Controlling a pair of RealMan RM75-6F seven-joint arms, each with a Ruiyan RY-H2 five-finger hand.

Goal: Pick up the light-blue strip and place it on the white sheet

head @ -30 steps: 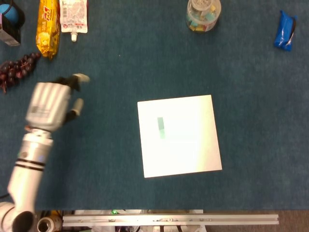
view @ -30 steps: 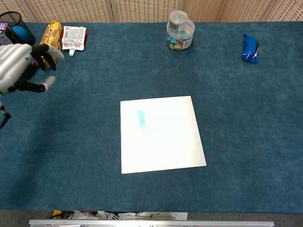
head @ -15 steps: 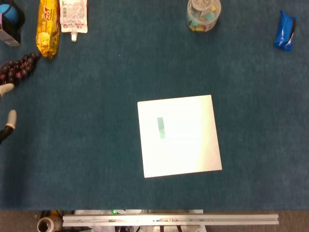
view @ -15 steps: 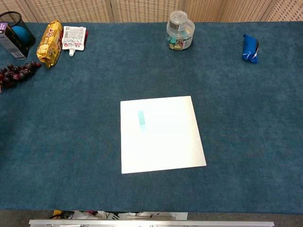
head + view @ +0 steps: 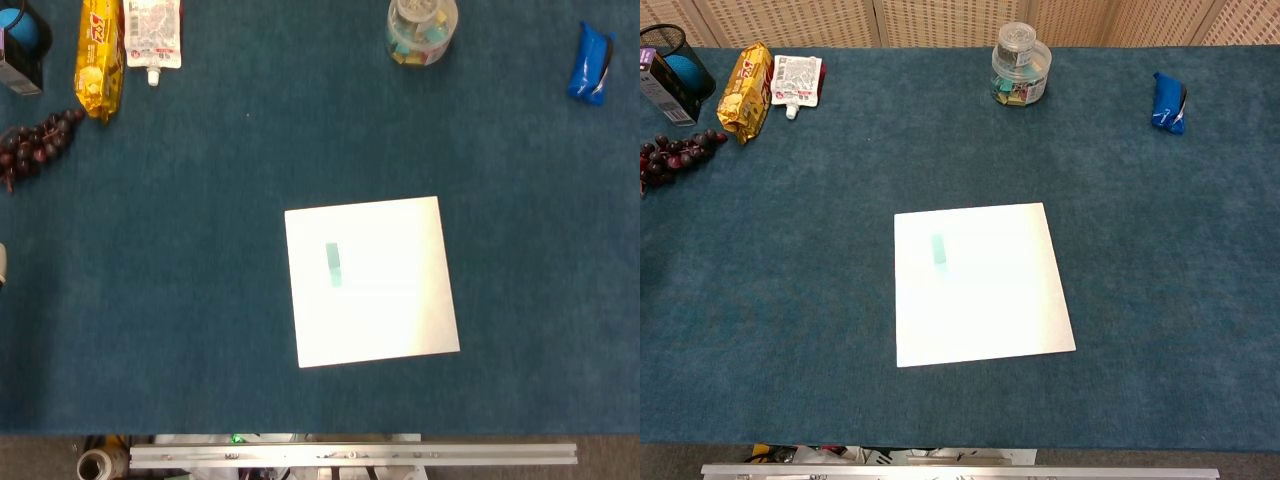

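The light-blue strip lies flat on the white sheet, in its upper left part, long side running away from me. The chest view shows the same strip on the sheet. Nothing touches either of them. Of my left hand only a pale sliver shows at the far left edge of the head view, well away from the sheet; how its fingers lie is hidden. The chest view does not show that hand. My right hand is outside both views.
Along the far edge stand a clear jar of small items, a blue packet, a yellow snack bag and a white pouch. Dark grapes and a pen holder are at the far left. A metal rail runs along the near edge.
My left hand has drawn back to the left, from beside the grapes to almost wholly out of both views. The strip and the sheet have stayed where they were.
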